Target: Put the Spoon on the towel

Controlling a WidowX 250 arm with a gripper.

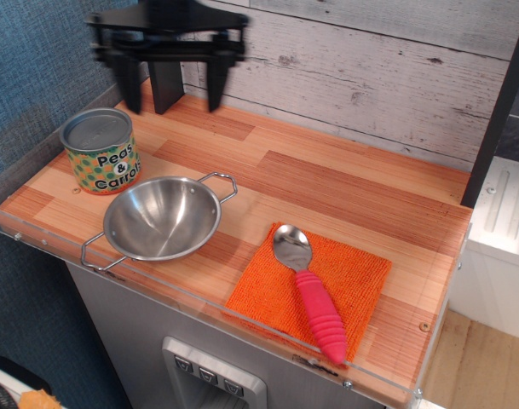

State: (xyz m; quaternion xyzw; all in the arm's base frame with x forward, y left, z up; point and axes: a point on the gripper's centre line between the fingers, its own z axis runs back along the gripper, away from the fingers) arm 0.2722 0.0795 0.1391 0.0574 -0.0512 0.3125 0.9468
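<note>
The Spoon (308, 291) lies on the orange towel (361, 281) at the front right of the counter, silver bowl toward the back, pink ribbed handle toward the front edge. The handle tip reaches the towel's front edge. My gripper (174, 95) is high at the back left, far from the Spoon, with its two black fingers spread wide and nothing between them.
A steel bowl with two handles (161, 219) sits left of the towel. A "Peas & Carrots" can (99, 152) stands at the far left. A clear rim (199, 300) runs along the counter front. A dark post (165, 89) stands at the back left.
</note>
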